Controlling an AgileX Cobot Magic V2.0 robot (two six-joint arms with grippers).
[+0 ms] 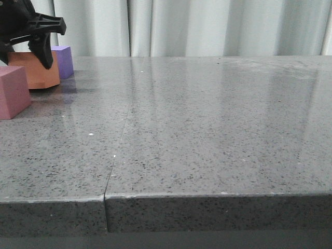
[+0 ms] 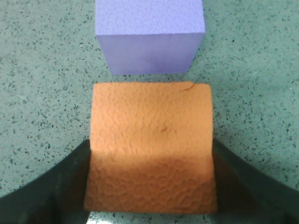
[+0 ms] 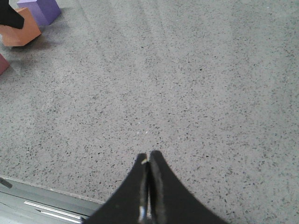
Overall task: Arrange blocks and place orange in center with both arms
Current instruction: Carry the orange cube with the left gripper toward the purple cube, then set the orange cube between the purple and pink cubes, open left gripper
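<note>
Your left tool [image 2: 149, 186] is pinching the orange block [image 2: 152, 144] on the counter [image 1: 207, 129]. The purple block [image 2: 149, 35] sits just behind it, the pink block [image 1: 13, 91] near in front. Your right tool [image 3: 148, 186] is pressed together, holding nothing.
</note>
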